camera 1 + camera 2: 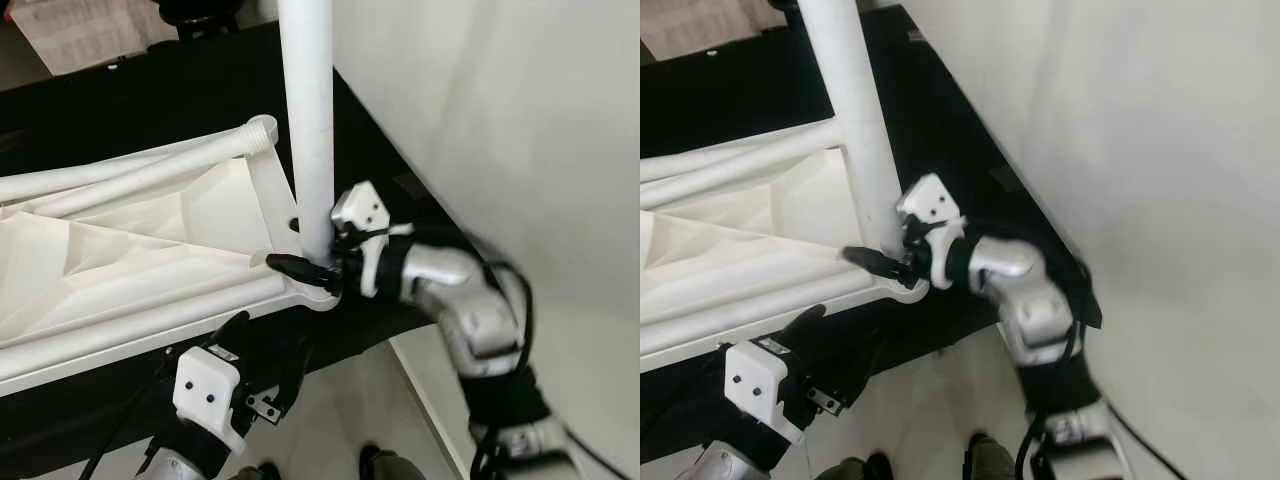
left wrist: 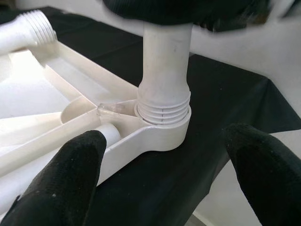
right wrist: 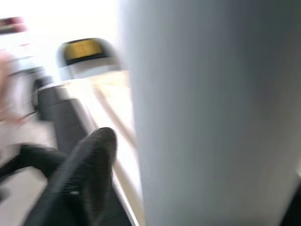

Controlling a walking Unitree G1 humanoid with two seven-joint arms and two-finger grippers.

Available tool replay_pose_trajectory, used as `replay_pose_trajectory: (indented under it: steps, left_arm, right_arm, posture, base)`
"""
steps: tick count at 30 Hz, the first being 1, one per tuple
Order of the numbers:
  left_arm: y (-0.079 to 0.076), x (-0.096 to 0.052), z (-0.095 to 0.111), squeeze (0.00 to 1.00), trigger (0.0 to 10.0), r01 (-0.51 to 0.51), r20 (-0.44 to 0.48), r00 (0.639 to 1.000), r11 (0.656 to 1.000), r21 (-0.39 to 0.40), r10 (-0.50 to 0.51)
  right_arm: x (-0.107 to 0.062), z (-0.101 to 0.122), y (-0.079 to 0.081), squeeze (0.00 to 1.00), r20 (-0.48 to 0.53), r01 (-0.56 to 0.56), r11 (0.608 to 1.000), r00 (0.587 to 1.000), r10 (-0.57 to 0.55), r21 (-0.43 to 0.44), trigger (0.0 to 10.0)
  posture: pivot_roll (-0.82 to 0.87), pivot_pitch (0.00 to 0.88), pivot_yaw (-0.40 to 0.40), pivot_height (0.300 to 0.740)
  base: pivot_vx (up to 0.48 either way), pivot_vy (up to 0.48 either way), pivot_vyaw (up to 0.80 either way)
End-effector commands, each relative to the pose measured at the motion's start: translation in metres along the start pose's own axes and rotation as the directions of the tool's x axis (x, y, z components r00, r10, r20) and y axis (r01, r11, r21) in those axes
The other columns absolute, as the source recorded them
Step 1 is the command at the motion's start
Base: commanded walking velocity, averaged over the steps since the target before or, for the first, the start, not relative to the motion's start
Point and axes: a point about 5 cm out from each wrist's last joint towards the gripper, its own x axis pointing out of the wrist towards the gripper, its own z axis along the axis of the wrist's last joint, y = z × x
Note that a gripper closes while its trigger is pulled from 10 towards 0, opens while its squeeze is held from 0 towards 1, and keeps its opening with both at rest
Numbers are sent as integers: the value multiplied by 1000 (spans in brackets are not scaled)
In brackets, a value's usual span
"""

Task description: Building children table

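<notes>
A white plastic table top lies upside down on a black cloth. A white table leg stands upright in the corner socket, its threaded end partly seated. My right gripper is open around the leg just above the socket, one black finger showing beside the tube. My left gripper hangs open just below the table top's near edge, both fingers apart with nothing between them. Another threaded leg lies flat across the table top.
The black-covered work surface runs back to a white wall on the right. Pale floor and my feet lie below the near edge.
</notes>
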Motion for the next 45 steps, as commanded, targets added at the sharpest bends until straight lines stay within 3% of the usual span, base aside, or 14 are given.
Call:
replay_pose_trajectory:
  steps: [1, 2, 3, 12, 13, 26, 29, 30, 31, 32, 34, 42, 43, 45]
  left_arm:
    - [-1, -3, -4, 0, 10000, -4, -24, 1000, 1000, -9, 3]
    - [-1, -3, -4, 0, 10000, -4, -24, 1000, 1000, -10, 4]
    - [-1, -4, -3, 0, 10000, -5, -23, 1000, 1000, -10, 5]
    - [-3, -7, -1, 0, 10000, -5, -27, 1000, 1000, -9, 5]
    - [-4, -7, -1, 0, 10000, -4, -29, 1000, 1000, -10, 3]
    - [-7, -8, 0, 0, 10000, 0, -29, 1000, 1000, -19, -1]
    - [-7, -9, 1, 0, 10000, 0, -27, 1000, 1000, -18, -1]
    - [-6, -9, 1, 0, 10000, -1, -28, 1000, 1000, -16, 0]
    - [-6, -9, 1, 0, 10000, -1, -28, 1000, 1000, -16, 0]
    - [-5, -10, 1, 0, 10000, -1, -28, 1000, 1000, -14, 1]
    - [-3, -10, 0, 0, 10000, 0, -29, 1000, 1000, -12, 0]
    - [0, -6, -2, 0, 10000, 6, -30, 1000, 1000, -5, -6]
    - [0, -6, -2, 0, 10000, -2, -29, 1000, 1000, -1, 2]
    - [1, -6, -3, 0, 10000, -16, -25, 1000, 1000, 4, 16]
  right_arm:
    - [-1, -4, -1, 1000, 0, -102, 995, 995, 102, -9, 10000]
    - [-2, -2, -6, 1000, -9, -142, 989, 990, 142, -25, 10000]
    - [-2, 2, -11, 0, -13, -201, 979, 980, 200, -30, 10000]
    - [5, 4, -29, 0, -42, -392, 920, 919, 392, 13, 10000]
    - [5, 3, -29, 0, -42, -421, 906, 906, 422, 29, 0]
    - [-6, -16, -26, 0, -65, -318, 948, 945, 319, 27, 0]
    - [-7, -49, -5, 0, -131, 22, 989, 991, -3, 144, 0]
    - [-10, -72, 3, 0, -276, 512, 847, 843, -463, 144, 0]
    - [-10, -72, 3, 0, -276, 512, 847, 843, -463, 144, 0]
    - [-26, -88, 25, 0, -394, 706, 689, 686, -611, 161, 0]
    - [-33, -94, 38, 0, -452, 776, 612, 606, -655, 153, 0]
    - [-19, -89, 30, 0, -417, 726, 666, 666, -618, 171, 0]
    - [-12, -83, 23, 0, -378, 677, 709, 720, -583, 195, 10000]
    - [-5, -70, 13, 0, -274, 591, 758, 804, -527, 276, 10000]
  posture:
    - [-28, 276, 37, 740]
    - [-25, 276, 37, 740]
    - [-11, 279, 39, 740]
    - [22, 287, 42, 740]
    - [30, 291, 40, 740]
    - [13, 295, 28, 740]
    - [13, 307, 7, 740]
    - [9, 314, 8, 740]
    - [9, 314, 8, 740]
    - [3, 321, 9, 740]
    - [-16, 316, 29, 740]
    - [-7, 286, 26, 740]
    - [-7, 287, 24, 740]
    - [-6, 282, 24, 740]
  base:
    - [0, 0, 0]
    - [0, 0, 0]
    - [0, 0, 0]
    - [0, 0, 0]
    - [0, 0, 0]
    - [0, 0, 0]
    - [0, 0, 0]
    - [0, 0, 0]
    - [0, 0, 0]
    - [0, 0, 0]
    - [0, 0, 0]
    - [0, 0, 0]
    - [0, 0, 0]
    - [0, 0, 0]
